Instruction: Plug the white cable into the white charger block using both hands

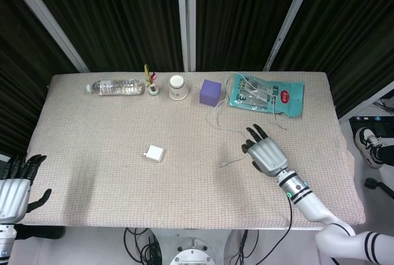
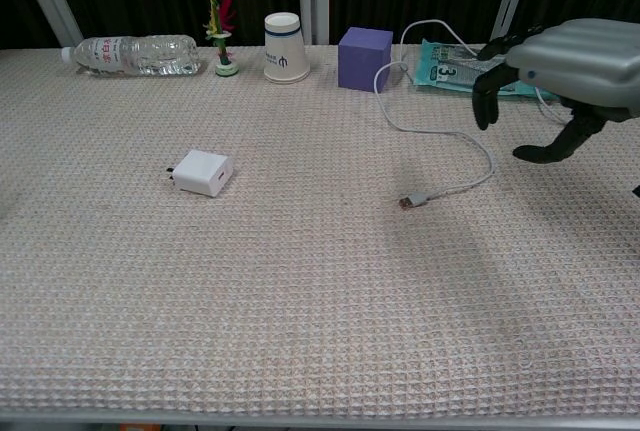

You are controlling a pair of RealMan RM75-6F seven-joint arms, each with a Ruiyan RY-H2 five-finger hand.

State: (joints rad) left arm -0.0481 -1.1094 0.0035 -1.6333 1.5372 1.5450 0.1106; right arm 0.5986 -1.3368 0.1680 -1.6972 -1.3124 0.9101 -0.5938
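Observation:
The white charger block lies flat on the woven mat, left of centre. The white cable curls from near the purple cube down to its plug end, which lies free on the mat. My right hand hovers above the mat just right of the plug end, fingers spread and holding nothing; in the head view it covers part of the cable's loop. My left hand hangs off the table's front left corner, fingers apart and empty, and is absent from the chest view.
Along the back edge stand a lying water bottle, a small flower ornament, a paper cup, a purple cube and a teal packet. The cable's far end runs over the packet.

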